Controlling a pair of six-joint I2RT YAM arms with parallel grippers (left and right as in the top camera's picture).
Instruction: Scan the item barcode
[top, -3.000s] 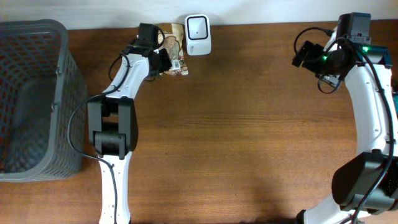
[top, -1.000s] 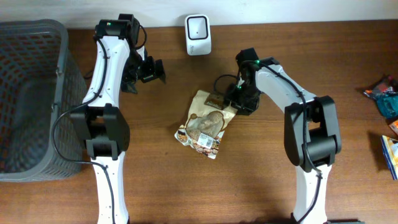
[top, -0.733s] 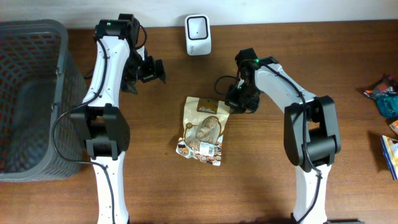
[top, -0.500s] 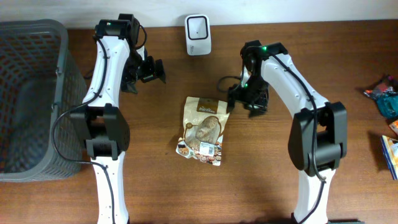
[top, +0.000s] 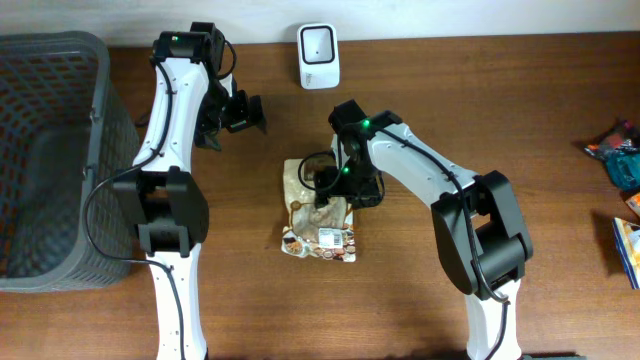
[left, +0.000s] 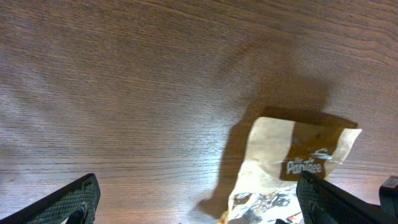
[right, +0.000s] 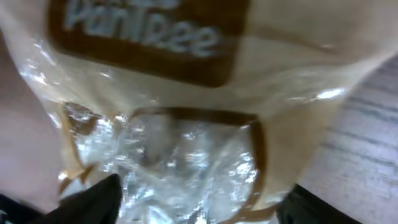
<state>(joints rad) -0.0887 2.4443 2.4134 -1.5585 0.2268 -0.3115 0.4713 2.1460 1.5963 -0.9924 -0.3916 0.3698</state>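
Currently left fingers (left: 68, 199) spread wide, empty; right fingers (right: 93, 199) parted over snack bag (top: 320, 235) (bag between them).

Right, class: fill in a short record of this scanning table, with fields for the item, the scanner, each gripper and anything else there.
item: tan-and-brown plastic snack bag, lying mid-table, apart from the scanner
scanner: white boxy barcode scanner, at the far edge
right gripper: over the bag's upper end, a finger on either side; grip unclear
left gripper: open, holding nothing, away from the bag
basket: grey mesh basket, at the left edge
other: colourful packets, at the right edge
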